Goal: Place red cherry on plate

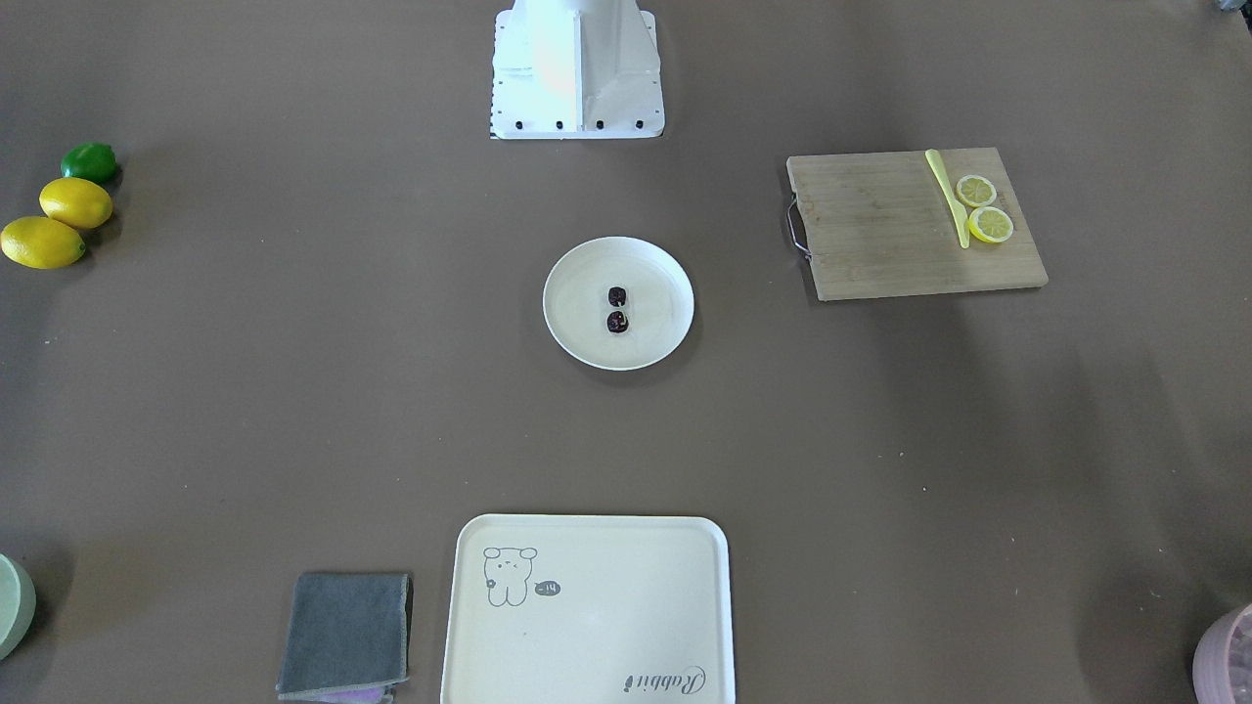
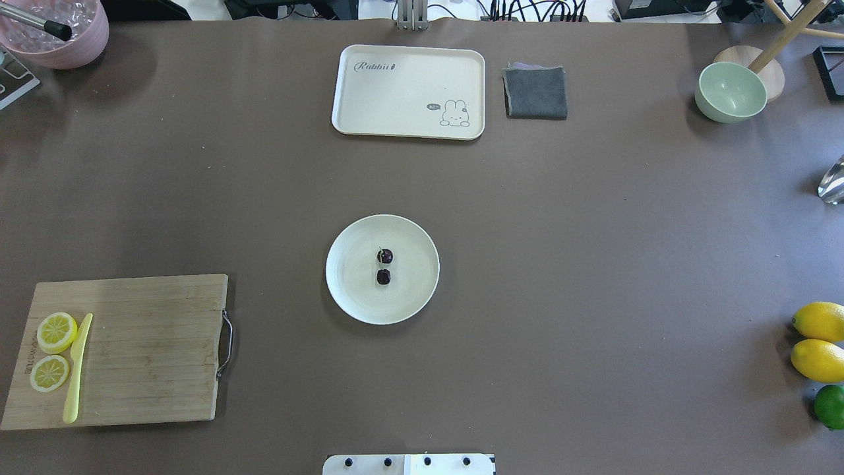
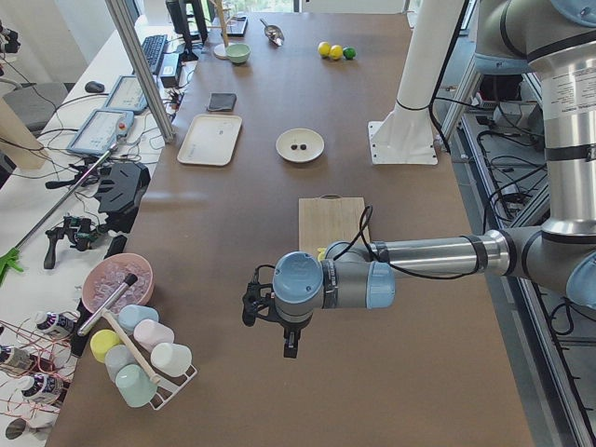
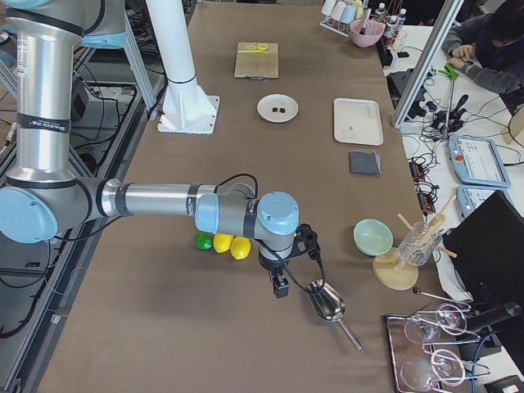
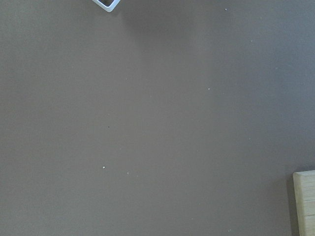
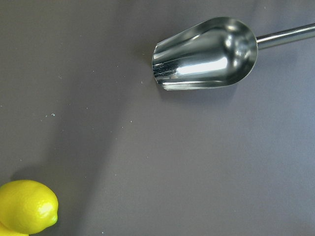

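Note:
The red cherry (image 1: pixel 617 309), a joined pair of tiny dark maroon balls, lies near the middle of the round cream-white plate (image 1: pixel 657 293) at the table's centre; overhead, the cherry (image 2: pixel 384 266) rests on the same plate (image 2: pixel 356 280). Neither gripper appears in the overhead or front view. My left gripper (image 3: pixel 290 346) hangs over bare table in the left side view, far from the plate (image 3: pixel 282 145). My right gripper (image 4: pixel 280 286) hovers beside a metal scoop in the right side view, far from the plate (image 4: pixel 266 109). Whether either is open or shut I cannot tell.
A wooden cutting board (image 2: pixel 151 349) holds two lemon slices (image 2: pixel 56 330) and a yellow knife (image 2: pixel 76 369). A cream tray (image 2: pixel 409 92) and grey cloth (image 2: pixel 535 92) lie at the far edge. Two lemons (image 2: pixel 819 333), a lime (image 2: pixel 831 406), a green bowl (image 2: pixel 730 91) and a metal scoop (image 6: pixel 204 54) sit on my right.

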### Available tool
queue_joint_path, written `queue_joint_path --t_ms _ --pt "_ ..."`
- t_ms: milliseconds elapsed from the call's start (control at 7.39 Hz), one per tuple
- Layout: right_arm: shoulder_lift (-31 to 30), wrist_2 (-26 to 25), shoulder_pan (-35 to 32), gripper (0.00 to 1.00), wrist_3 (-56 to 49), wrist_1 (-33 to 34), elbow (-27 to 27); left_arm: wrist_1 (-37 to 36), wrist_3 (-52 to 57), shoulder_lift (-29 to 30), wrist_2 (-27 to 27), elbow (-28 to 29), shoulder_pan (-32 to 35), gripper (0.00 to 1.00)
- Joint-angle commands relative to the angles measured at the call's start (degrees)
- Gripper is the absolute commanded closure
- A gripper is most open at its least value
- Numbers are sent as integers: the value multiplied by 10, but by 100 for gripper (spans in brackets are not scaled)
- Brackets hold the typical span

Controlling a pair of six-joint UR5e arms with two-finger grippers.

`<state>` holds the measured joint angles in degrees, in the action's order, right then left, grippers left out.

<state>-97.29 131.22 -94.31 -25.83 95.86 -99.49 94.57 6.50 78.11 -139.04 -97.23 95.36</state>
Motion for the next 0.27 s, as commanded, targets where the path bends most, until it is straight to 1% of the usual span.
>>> queue_joint_path --t_ms 0,135 --pt "0 0 0 0 0 -1 0 0 1 0 0 0 0 2" --pt "0 0 0 0 0 -1 0 0 0 0 0 0 0 2"
